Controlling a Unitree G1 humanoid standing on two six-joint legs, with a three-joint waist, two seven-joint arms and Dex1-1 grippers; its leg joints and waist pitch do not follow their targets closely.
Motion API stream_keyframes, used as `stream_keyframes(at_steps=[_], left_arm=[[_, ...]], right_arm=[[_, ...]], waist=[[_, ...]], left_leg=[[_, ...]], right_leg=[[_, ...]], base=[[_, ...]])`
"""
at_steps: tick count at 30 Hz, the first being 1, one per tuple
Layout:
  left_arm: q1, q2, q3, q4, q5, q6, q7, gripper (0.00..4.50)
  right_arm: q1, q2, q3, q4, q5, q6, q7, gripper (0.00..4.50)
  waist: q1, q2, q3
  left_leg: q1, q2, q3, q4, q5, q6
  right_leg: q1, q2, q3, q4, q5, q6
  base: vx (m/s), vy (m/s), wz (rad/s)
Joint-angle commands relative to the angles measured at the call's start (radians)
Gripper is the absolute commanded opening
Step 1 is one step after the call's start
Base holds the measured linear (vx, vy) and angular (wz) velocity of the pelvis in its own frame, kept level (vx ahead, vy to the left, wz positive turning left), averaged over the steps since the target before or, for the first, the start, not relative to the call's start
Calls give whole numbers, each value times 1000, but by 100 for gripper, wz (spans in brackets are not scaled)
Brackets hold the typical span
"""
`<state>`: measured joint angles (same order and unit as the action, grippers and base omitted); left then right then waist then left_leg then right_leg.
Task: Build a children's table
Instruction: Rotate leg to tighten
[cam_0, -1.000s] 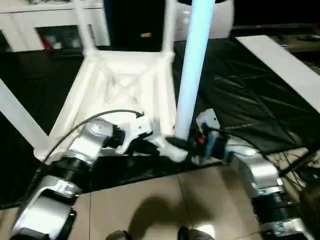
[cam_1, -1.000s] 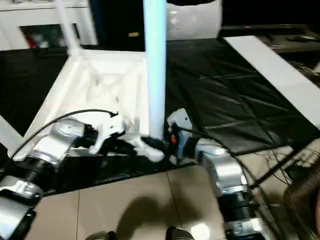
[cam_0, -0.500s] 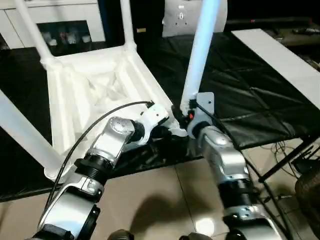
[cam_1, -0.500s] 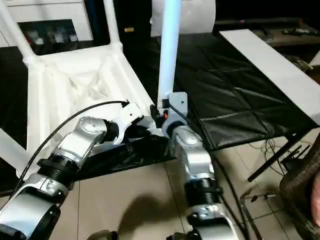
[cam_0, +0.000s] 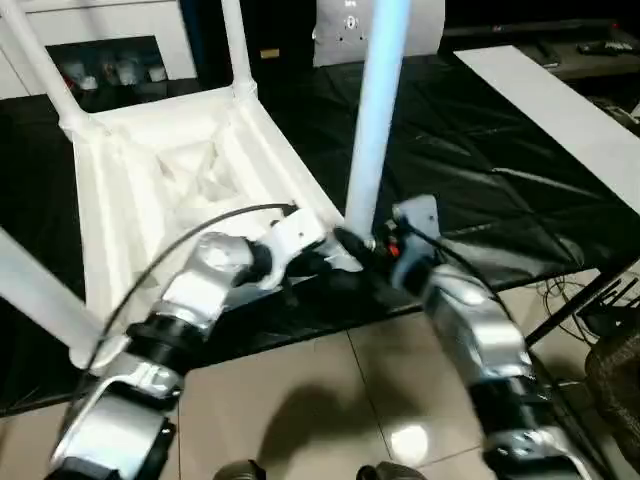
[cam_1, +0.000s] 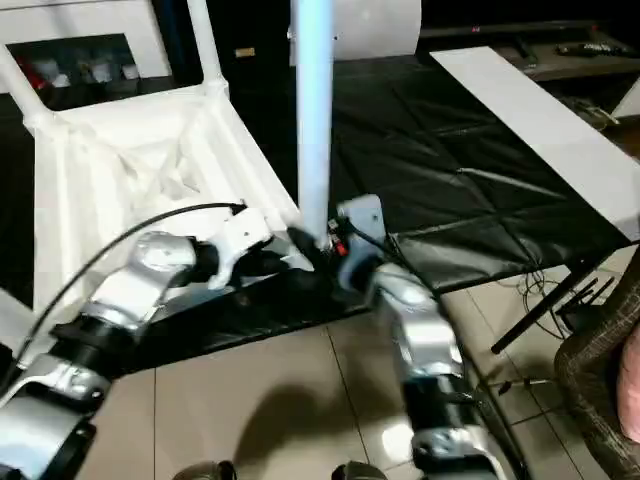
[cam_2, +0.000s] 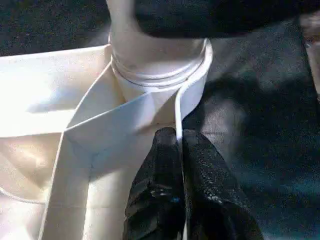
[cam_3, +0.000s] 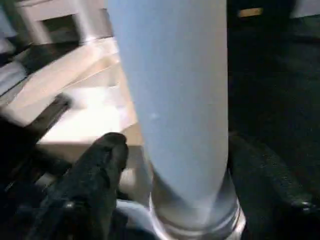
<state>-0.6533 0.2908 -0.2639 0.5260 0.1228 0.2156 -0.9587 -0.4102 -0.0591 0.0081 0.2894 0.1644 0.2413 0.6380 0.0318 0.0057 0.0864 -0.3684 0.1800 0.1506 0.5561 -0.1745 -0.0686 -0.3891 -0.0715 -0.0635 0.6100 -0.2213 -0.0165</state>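
The white plastic table (cam_0: 190, 180) lies upside down on a creased black mat (cam_0: 500, 190), ribbed underside up. A smooth tapered leg (cam_0: 375, 110) stands in its near corner socket. The left gripper (cam_2: 177, 165) pinches the thin rim there; the right gripper (cam_3: 165, 200) straddles the leg's base, jaws apart.

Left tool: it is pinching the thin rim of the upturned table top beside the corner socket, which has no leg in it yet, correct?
Not quite. The left tool does pinch the table top rim, but a leg already stands in that corner socket, as the left wrist view shows.
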Motion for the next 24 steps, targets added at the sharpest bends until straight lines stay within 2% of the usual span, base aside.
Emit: stream_keyframes(at_steps=[1, 3, 4, 5, 6, 8, 10, 13, 15, 16, 17, 19, 20, 21, 24], left_arm=[[30, 43, -42, 0, -4, -38, -91, 0], [31, 57, -49, 0, -4, -42, -114, 0], [33, 85, -69, 1, -2, -80, -165, 0], [34, 91, -73, 2, -1, -90, -177, 0], [33, 103, -80, 5, 1, -109, -195, 0], [30, 117, -75, 15, 5, -134, -193, 0], [27, 120, -59, 19, 12, -136, -154, 0], [34, 110, -21, -5, -22, -54, -126, 0], [49, 109, 0, -37, -57, 5, -140, 0], [62, 113, 9, -58, -81, 27, -161, 27], [68, 117, 11, -64, -85, 28, -165, 27], [84, 131, 15, -77, -96, 30, -181, 58], [86, 133, 15, -79, -97, 30, -183, 66], [95, 142, 19, -85, -104, 28, -188, 79], [103, 160, 30, -79, -94, 12, -162, 104]], right_arm=[[25, -73, 44, -63, 39, 19, 174, 373], [32, -105, 51, -72, 43, 19, 217, 381], [44, -156, 64, -86, 52, 15, 276, 388], [47, -167, 67, -89, 54, 14, 289, 399], [53, -191, 67, -98, 65, 21, 315, 410], [71, -238, 63, -125, 88, 39, 362, 419], [91, -273, 58, -150, 97, 57, 390, 440], [131, -307, 69, -197, 104, 82, 418, 447], [159, -325, 85, -229, 111, 94, 437, 447], [174, -327, 91, -240, 111, 92, 437, 447], [177, -325, 90, -240, 109, 89, 431, 450], [181, -324, 89, -237, 104, 82, 415, 450], [181, -324, 88, -237, 105, 82, 414, 450], [182, -326, 86, -238, 109, 85, 407, 450], [185, -331, 83, -248, 117, 96, 403, 450]], waist=[[11, -1, -77], [14, -1, -74], [17, 3, -75], [16, 2, -73], [19, -4, -73], [22, -4, -73], [33, -5, -72], [37, -8, -74], [39, -10, -75], [37, -7, -78], [35, -8, -77], [31, -7, -80], [30, -7, -81], [32, -2, -83], [35, -5, -84]], left_leg=[[1, 43, -3, -41, -26, 129], [0, 44, -2, -39, -21, 147], [3, 47, -2, -39, -32, 150], [2, 47, -2, -39, -41, 149], [3, 48, -1, -40, -52, 145], [4, 49, -1, -40, -58, 142], [10, 52, 2, -40, -84, 128], [8, 52, 3, -40, -79, 117], [6, 51, 3, -39, -73, 123], [2, 49, 2, -37, -63, 125], [1, 48, 2, -37, -66, 124], [-1, 46, 2, -36, -64, 119], [1, 45, 3, -34, -58, 121], [3, 46, 2, -33, -51, 123], [4, 46, 3, -32, -47, 126]], right_leg=[[67, -74, 53, -49, 192, -282], [66, -72, 50, -46, 214, -294], [63, -74, 49, -47, 192, -298], [63, -73, 49, -48, 179, -299], [64, -75, 49, -48, 153, -299], [63, -76, 49, -50, 129, -298], [59, -76, 50, -52, 74, -296], [62, -77, 50, -50, 64, -292], [62, -79, 50, -51, 67, -292], [64, -79, 49, -49, 70, -291], [63, -78, 48, -51, 65, -290], [65, -77, 47, -50, 66, -291], [63, -75, 48, -49, 75, -293], [62, -74, 48, -47, 87, -295], [62, -72, 47, -45, 105, -297]], base=[[0, 0, 0], [0, 0, 0], [0, 0, 0], [0, 0, 0], [0, 0, 0], [0, 0, 0], [0, 0, 0], [0, 0, 0], [0, 0, 0], [0, 0, 0], [0, 0, 0], [0, 0, 0], [0, 0, 0], [0, 0, 0], [0, 0, 0]])
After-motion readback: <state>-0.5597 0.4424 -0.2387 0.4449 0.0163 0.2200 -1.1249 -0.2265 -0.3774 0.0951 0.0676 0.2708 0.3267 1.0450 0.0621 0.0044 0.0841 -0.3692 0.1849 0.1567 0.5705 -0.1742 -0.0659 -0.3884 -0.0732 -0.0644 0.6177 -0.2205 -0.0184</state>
